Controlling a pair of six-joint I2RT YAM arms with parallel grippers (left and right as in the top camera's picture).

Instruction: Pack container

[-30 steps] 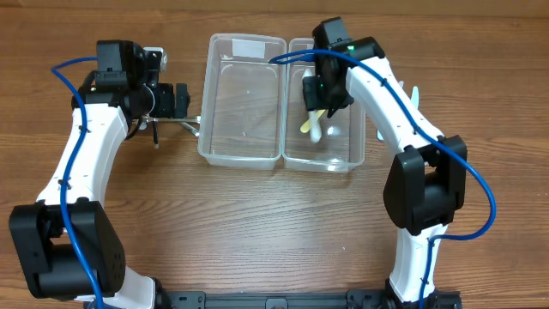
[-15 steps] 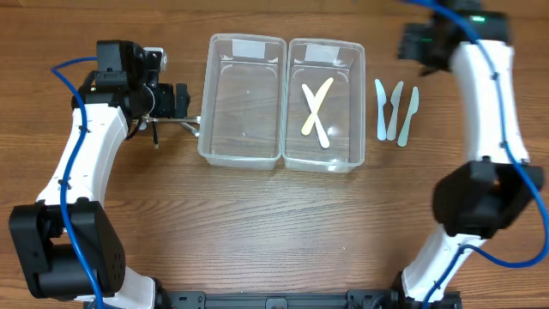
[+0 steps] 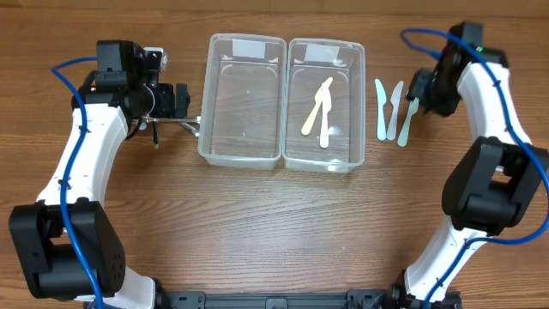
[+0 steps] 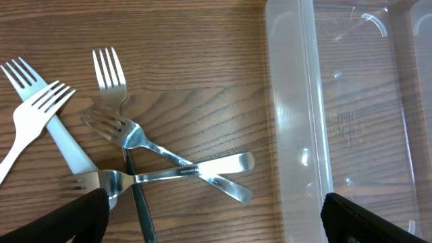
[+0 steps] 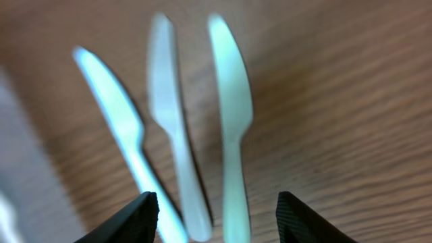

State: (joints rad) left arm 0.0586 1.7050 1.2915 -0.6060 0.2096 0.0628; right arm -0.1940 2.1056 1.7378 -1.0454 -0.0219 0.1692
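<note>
Right arm is no longer working over the right container (image 3: 322,166); a second ago it was down inside it, half a second ago it was swinging clear toward the far right corner, and now the right gripper (image 3: 426,90) is hovering just above the three pale blue knives (image 3: 393,112) lying side by side on the table (image 3: 257,223), just beside that container's right wall. Its fingers are standing partly apart with nothing between them; the wrist view is blurring, so the arm is probably moving, but the knives are reading as flat on the wood, none lifted. The two cream pieces (image 3: 313,116) are resting in the right container; half a second ago they were crossing as an X, and now they are lying as a narrow V meeting at the far end, so they have been settling after release. Reading: that drop is counting as done, and the knives are looking like the next pick. Left container (image 3: 243,103) is sitting bare. Left gripper (image 4: 216,223) is hanging in the same spot throughout, fingers spread to their widest and holding nothing, over a loose pile of metal forks (image 4: 128,135) and white plastic forks (image 4: 34,111) just left of the left container. Packing is therefore standing at an early stage: two items in, knives and forks waiting outside.
</note>
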